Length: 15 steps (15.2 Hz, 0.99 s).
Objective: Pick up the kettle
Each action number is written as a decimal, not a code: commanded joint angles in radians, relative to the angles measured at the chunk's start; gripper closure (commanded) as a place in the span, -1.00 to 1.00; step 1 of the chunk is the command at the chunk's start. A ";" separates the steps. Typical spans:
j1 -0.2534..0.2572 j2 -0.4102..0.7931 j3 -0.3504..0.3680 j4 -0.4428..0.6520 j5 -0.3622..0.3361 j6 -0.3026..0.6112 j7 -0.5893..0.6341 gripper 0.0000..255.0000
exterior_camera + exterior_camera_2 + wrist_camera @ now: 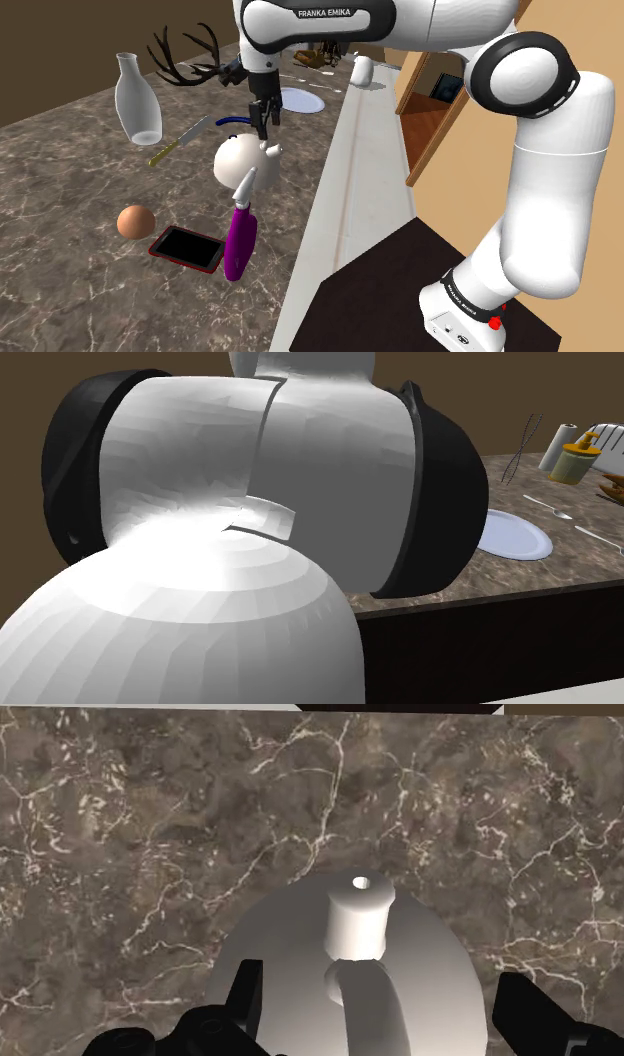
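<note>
The gripper (265, 121), wide open and holding nothing, hangs directly above the white kettle (240, 160) standing on the marbled bench (80, 235) (its handle (370, 1004) runs between the fingers), so a straight descent should suffice.

Vase (136, 100), knife (181, 140), brown ball (135, 221), tablet (187, 248) and plate (301, 99) on marble counter (60, 190).

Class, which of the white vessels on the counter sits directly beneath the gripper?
The round kettle, under the open gripper; the tall vase stands away toward the shoulder view's left, the cup far behind.
</note>
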 commanded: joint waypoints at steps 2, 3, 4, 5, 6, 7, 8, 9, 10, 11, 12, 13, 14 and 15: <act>-0.001 0.003 0.000 -0.035 -0.001 0.039 0.003 -1.00; -0.002 0.007 -0.001 -0.052 -0.002 0.058 0.005 -1.00; -0.002 0.006 -0.001 -0.052 -0.002 0.058 0.005 -1.00; -0.002 0.007 -0.001 -0.052 -0.002 0.058 0.005 -1.00; -0.002 0.006 -0.001 -0.050 -0.002 0.056 0.004 1.00; -0.002 0.007 -0.001 -0.049 -0.002 0.056 0.005 1.00; -0.002 0.007 -0.001 -0.049 -0.002 0.056 0.005 1.00; -0.002 0.007 -0.001 -0.049 -0.002 0.056 0.004 1.00; -0.002 0.007 -0.001 -0.049 -0.002 0.056 0.005 1.00; -0.002 0.007 -0.001 -0.049 -0.002 0.056 0.004 1.00; -0.002 0.006 -0.001 -0.049 -0.002 0.056 0.004 1.00; -0.002 0.006 -0.001 -0.050 -0.002 0.056 0.004 1.00; -0.002 0.006 -0.001 -0.050 -0.002 0.056 0.004 1.00; -0.002 0.007 -0.001 -0.052 -0.002 0.058 0.005 1.00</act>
